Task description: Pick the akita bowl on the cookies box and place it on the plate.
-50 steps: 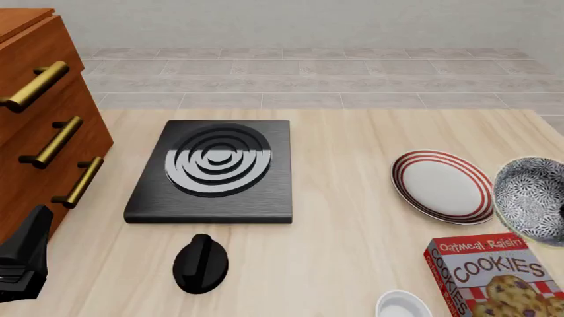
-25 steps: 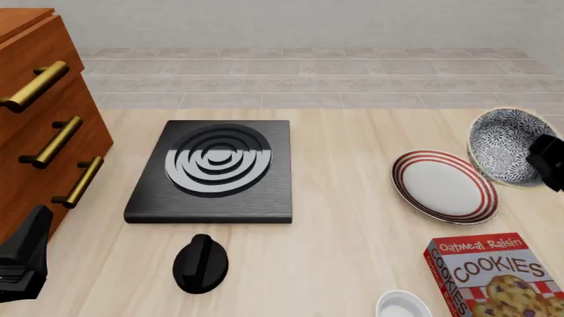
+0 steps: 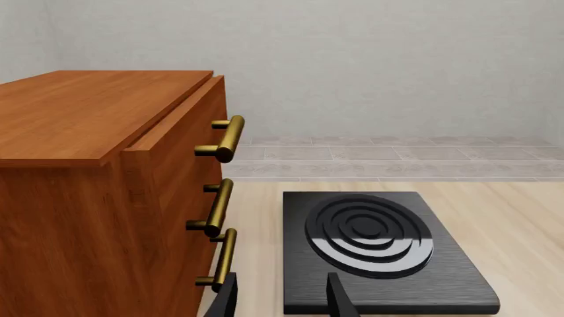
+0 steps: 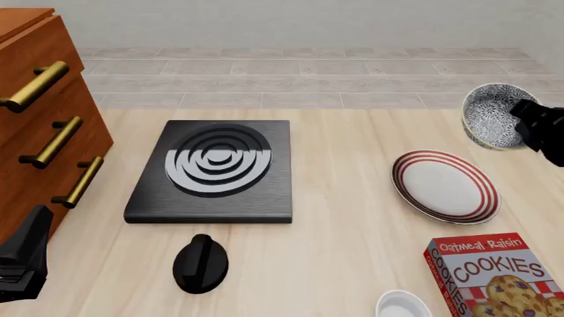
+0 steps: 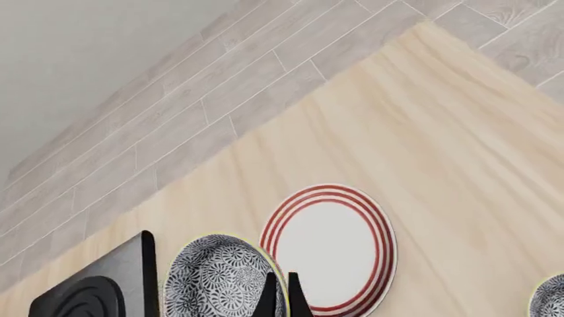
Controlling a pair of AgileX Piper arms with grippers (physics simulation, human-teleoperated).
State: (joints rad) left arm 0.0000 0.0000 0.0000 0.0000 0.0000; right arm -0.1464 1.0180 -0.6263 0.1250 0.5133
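Your right gripper (image 5: 280,297) pinches akita bowl (image 4: 493,116) by rim, bowl airborne, tipped on edge, beyond plate's (image 4: 445,185) far right side, not over it. Plate bare on table. Cookies box (image 4: 495,274) near front edge, nothing on it. Your left gripper (image 3: 280,300) jaws parted, empty, beside drawer cabinet (image 3: 105,198), facing stove burner (image 3: 374,244).

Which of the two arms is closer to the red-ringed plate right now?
The right. Its gripper, fingers shut on the akita bowl, hangs just beyond the plate. The left gripper sits far off, by the wooden drawers.
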